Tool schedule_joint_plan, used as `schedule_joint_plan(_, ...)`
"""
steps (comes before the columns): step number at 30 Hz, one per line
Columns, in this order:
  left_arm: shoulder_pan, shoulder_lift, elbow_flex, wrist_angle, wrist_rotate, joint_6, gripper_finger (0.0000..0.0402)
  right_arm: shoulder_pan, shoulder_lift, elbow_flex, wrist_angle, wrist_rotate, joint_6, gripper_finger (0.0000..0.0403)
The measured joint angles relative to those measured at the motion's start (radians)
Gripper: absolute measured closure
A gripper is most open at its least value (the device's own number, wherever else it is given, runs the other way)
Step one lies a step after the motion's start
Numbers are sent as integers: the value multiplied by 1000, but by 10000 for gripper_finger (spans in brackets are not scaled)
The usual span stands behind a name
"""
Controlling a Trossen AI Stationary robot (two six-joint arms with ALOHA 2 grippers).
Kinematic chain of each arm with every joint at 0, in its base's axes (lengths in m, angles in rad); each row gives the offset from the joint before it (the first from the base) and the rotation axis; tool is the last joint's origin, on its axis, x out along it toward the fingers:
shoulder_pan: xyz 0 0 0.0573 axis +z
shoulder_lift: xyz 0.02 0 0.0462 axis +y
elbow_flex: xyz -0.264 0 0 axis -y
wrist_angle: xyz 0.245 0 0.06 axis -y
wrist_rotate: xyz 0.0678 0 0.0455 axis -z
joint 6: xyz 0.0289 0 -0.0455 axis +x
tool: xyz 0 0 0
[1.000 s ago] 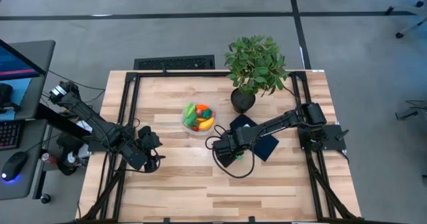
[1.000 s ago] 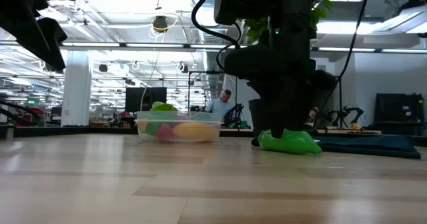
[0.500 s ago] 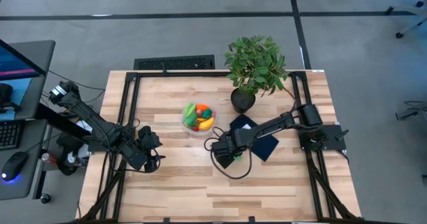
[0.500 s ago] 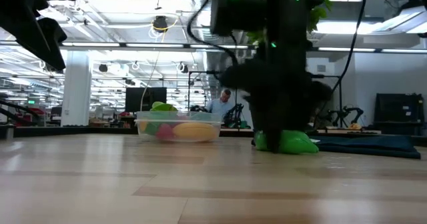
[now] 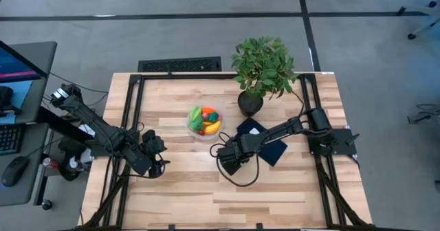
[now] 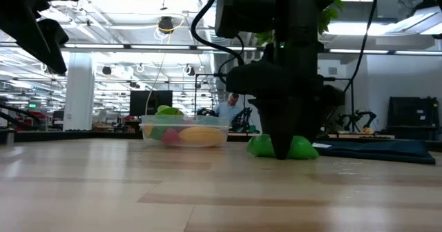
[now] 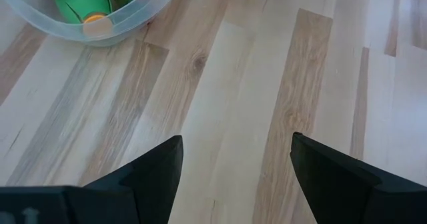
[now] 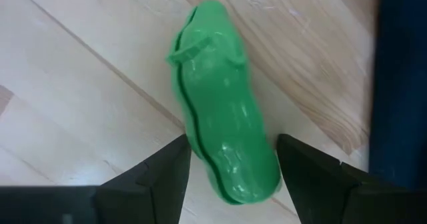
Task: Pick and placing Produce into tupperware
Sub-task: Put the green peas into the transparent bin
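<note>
The right hand [image 8: 230, 164] has lowered and now straddles the green pepper [image 8: 223, 117] lying on the counter [image 5: 275, 190] at centre frame, fingers apart, not yet clamped. The tupperware [image 5: 204, 121] sits just upper left, already full. The left hand [image 5: 155, 155] waits open, lower left.

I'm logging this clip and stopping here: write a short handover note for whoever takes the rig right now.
Right gripper: open, down at the table, fingers either side of the green pepper, not closed on it.
Left gripper: open, empty, waiting near the table's left side.
Tupperware: mid-table, already holding produce, yellow, orange, green and red pieces.
The pepper lies on the wood beside the dark blue flat rectangle.
Done: most produce is in.
Left: grip the pepper, carry it to the tupperware, drop it in.
</note>
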Motion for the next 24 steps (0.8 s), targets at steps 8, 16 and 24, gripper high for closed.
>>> schedule_joint_plan(8,0,0,0,0,-1,0,136,-8,1,-1,1,2,-56,186)
schedule_joint_plan(16,0,0,0,0,-2,-8,136,-8,1,-2,8,3,-104,186)
schedule_joint_plan(24,0,0,0,0,-6,-16,136,-8,2,-2,16,6,-109,209)
